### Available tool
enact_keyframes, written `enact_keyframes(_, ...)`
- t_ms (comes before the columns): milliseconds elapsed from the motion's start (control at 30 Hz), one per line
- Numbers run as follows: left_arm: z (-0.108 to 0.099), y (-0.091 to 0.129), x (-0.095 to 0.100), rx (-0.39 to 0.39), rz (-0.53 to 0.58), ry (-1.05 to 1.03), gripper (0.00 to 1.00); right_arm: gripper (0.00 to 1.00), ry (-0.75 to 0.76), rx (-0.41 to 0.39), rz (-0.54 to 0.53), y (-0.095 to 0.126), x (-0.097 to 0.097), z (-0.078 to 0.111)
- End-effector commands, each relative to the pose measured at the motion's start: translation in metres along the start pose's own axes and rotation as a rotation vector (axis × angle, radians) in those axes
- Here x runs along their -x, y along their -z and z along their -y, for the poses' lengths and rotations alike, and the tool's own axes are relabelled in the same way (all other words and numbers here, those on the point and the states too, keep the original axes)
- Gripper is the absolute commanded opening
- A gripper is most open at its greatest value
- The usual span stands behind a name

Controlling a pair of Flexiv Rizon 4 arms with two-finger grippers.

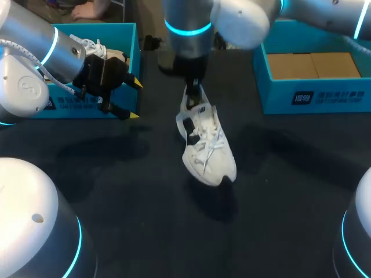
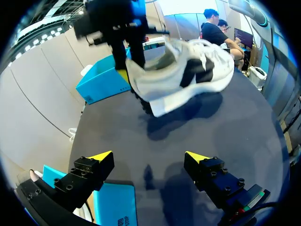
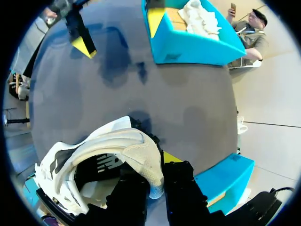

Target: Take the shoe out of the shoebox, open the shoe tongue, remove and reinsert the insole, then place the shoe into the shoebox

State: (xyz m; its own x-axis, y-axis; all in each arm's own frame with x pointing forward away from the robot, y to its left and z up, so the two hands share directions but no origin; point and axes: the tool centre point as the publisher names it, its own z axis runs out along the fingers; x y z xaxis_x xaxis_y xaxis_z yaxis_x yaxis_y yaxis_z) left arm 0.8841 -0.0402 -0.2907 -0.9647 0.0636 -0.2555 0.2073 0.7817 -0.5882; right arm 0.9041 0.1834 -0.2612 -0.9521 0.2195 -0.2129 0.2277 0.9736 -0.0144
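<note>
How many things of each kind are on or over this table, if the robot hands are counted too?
Shoes: 2 (held shoe, shoe in box)
Blue boxes: 2 (left box, right box)
Hands: 2 (left hand, right hand)
Total: 6

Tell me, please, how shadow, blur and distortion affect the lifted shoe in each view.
Head view: the shoe is bright but a little blurred, with a soft shadow on the dark table below its toe. Left wrist view: the shoe looks smeared and soft, as do the right arm's jaws holding it. Right wrist view: its heel collar is close and crisp; the fisheye bends the table's edge.
</note>
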Motion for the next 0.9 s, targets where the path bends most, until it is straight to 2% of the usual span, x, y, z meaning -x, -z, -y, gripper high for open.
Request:
enact_keyframes(33,0.000,0.000,0.001,0.004,-0.001,0.000,1.00,0.00,-0.003,-0.019,0.009,0.052,0.006,0.006)
enact_keyframes(167,0.000,0.000,0.001,0.004,-0.001,0.000,1.00,0.00,-0.005,-0.062,0.042,0.070,0.016,0.011)
enact_keyframes(433,0.000,0.000,0.001,0.004,-0.001,0.000,1.00,0.00,-0.010,-0.074,0.074,0.099,0.037,0.022)
enact_keyframes(600,0.000,0.000,0.001,0.004,-0.001,0.000,1.00,0.00,-0.021,-0.088,0.100,0.109,0.049,0.024)
enact_keyframes(900,0.000,0.000,0.001,0.004,-0.001,0.000,1.00,0.00,-0.021,-0.088,0.100,0.109,0.049,0.024)
